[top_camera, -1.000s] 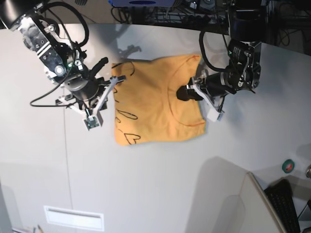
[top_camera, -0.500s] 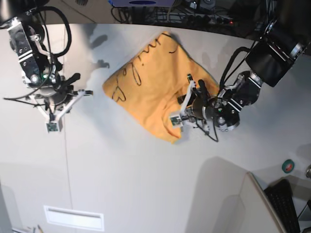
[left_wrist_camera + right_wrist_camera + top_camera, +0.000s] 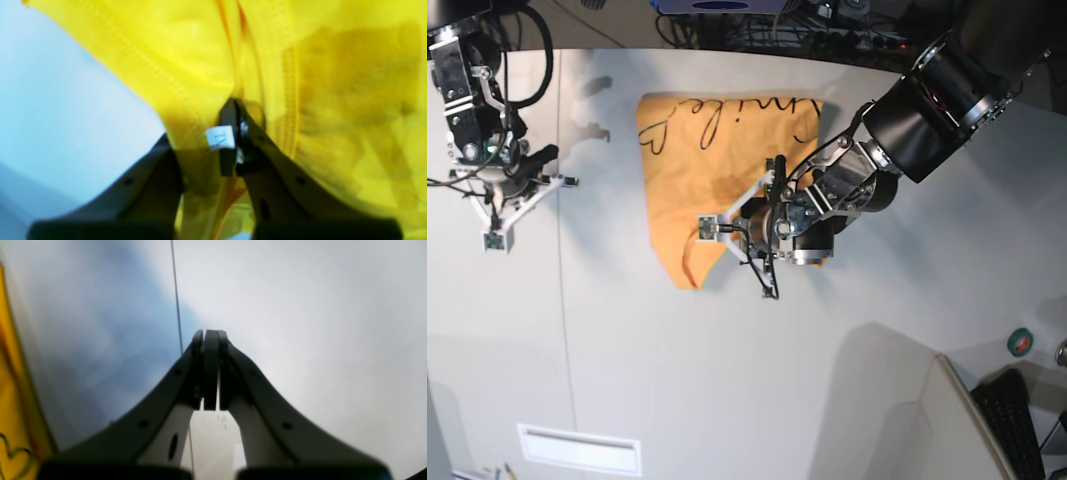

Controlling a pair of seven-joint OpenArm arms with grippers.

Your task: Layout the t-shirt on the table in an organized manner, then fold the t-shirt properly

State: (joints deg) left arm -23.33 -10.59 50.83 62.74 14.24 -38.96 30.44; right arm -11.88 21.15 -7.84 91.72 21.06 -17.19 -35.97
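The left end effector (image 3: 213, 146) is pinched onto a seam of the t-shirt (image 3: 717, 170), which lies bunched on the surface (image 3: 727, 380). Left of the shirt, the right end effector (image 3: 210, 370) hovers closed and empty. A one-sided pull could drag the shirt askew or slip the thin fold free.

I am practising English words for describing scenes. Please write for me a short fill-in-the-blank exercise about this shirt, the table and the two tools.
1. The left tool is shut on the ____.
2. The right tool holds ____.
3. The lettering on the t-shirt is ____ in colour.
4. The t-shirt lies on the white ____.

Missing words: t-shirt; nothing; black; table
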